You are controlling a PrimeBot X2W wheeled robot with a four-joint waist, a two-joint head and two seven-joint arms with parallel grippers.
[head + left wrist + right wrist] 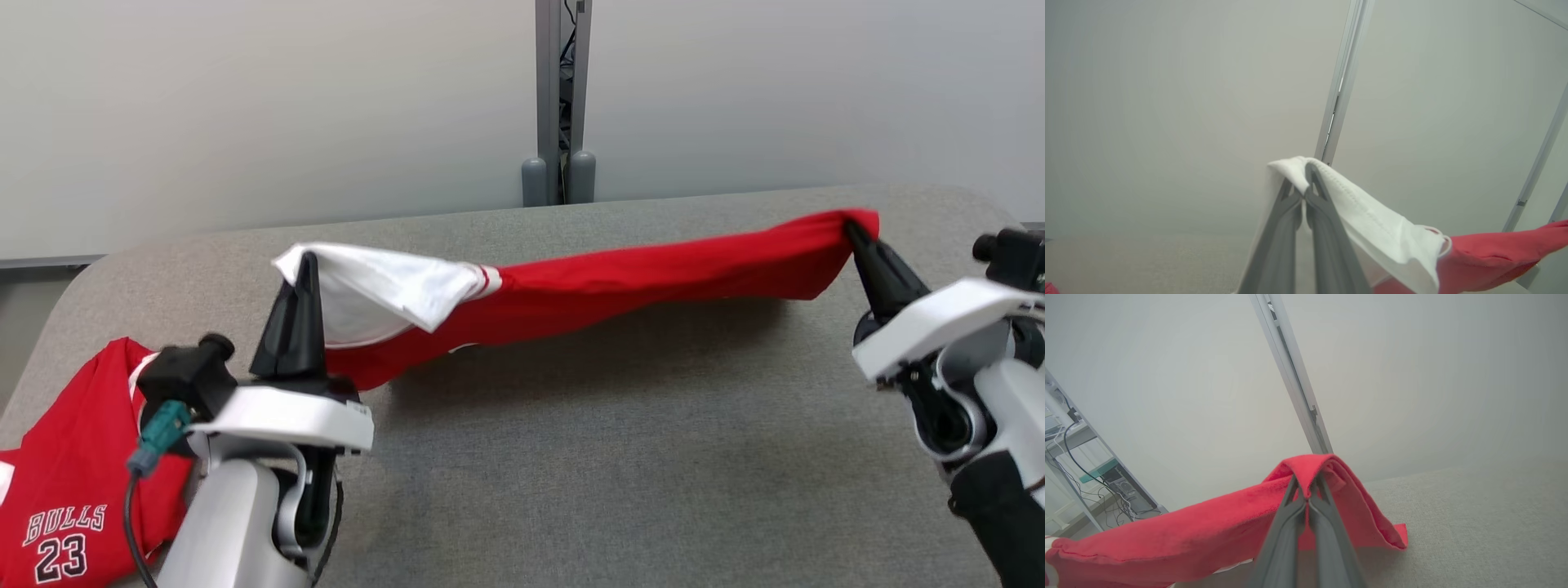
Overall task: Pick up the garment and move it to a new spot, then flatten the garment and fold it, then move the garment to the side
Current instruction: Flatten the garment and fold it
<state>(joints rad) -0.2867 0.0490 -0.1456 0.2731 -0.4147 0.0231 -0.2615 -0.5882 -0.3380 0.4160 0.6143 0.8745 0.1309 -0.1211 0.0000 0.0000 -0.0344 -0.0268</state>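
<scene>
The garment (620, 273) is red with a white sleeve, stretched in a long band above the grey table between my two grippers. My left gripper (306, 265) is shut on the white sleeve end (1372, 220), fingers pointing up. At the far right, my right gripper (853, 229) is shut on the red end (1306, 473). Both wrist views show closed fingers pinching cloth that drapes over the tips. The middle of the garment sags slightly and casts a shadow on the table.
A second red jersey (61, 498) with "BULLS 23" lies at the table's (571, 457) front left corner, beside my left arm. A grey post (559, 98) stands behind the table against the pale wall. Shelving with cables (1094, 473) shows in the right wrist view.
</scene>
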